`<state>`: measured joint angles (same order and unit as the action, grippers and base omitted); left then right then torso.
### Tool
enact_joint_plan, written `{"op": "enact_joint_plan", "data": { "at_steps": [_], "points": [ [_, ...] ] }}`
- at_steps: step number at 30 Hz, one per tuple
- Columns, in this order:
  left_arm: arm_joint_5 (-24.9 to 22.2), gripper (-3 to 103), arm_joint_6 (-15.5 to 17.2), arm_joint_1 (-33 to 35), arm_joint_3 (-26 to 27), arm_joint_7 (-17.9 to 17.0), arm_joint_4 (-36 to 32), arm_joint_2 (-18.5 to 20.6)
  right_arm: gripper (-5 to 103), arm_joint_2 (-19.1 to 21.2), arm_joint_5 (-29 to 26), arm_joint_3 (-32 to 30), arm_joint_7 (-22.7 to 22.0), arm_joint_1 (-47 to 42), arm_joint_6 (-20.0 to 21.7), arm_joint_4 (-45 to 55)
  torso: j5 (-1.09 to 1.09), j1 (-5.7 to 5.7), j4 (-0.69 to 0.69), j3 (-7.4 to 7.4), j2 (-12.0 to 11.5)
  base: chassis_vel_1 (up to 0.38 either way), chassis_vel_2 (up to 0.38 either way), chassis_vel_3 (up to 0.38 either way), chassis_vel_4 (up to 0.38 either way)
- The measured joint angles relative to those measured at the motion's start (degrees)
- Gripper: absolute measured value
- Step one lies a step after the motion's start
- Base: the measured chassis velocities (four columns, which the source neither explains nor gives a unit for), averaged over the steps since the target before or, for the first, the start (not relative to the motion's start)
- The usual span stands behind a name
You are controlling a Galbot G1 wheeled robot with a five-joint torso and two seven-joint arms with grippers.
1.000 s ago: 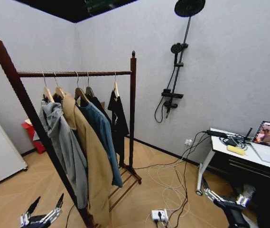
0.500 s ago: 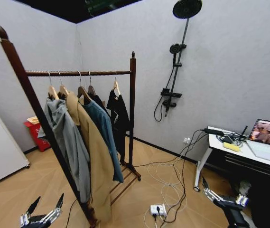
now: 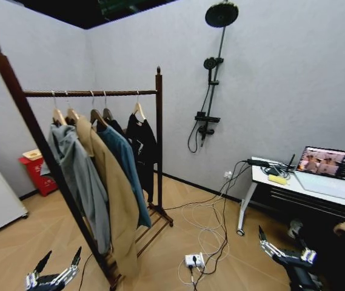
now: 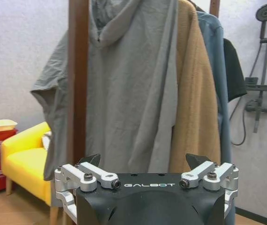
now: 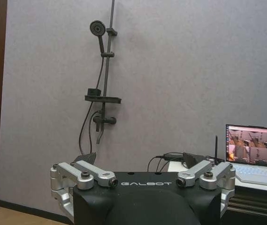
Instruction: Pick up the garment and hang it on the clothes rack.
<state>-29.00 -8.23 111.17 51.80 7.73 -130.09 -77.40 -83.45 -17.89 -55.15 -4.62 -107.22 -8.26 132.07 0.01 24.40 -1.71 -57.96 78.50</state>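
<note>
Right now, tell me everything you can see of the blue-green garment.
The garment is a plain blue-green long-sleeved top of soft-looking cloth. It already hangs on the clothes rack, on a wooden hanger whose metal hook loops over the top bar. It falls straight down, its hem well above the slatted base. It is pressed between a tan coat on one side and a black shirt on the other. The left wrist view shows only a narrow strip of it behind the tan coat. Neither hand touches it.
</note>
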Motion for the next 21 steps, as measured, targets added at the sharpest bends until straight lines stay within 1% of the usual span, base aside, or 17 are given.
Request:
{"op": "enact_joint_plan", "data": {
  "at_steps": [11,21],
  "points": [
    [0.0,100,0.0,0.0,0.0,0.0,0.0,0.0,100,-0.02,-0.01,0.0,0.0,-0.01,0.02,0.0,-0.01,-0.03,-0.01,0.01,0.02,-0.075,-0.098,-0.102,-0.093],
    [0.0,100,0.0,0.0,0.0,0.0,0.0,0.0,100,-0.01,-0.01,0.0,0.0,-0.01,0.02,0.0,-0.01,-0.03,0.0,0.01,0.02,-0.128,-0.135,-0.115,-0.125]
  ]
}}
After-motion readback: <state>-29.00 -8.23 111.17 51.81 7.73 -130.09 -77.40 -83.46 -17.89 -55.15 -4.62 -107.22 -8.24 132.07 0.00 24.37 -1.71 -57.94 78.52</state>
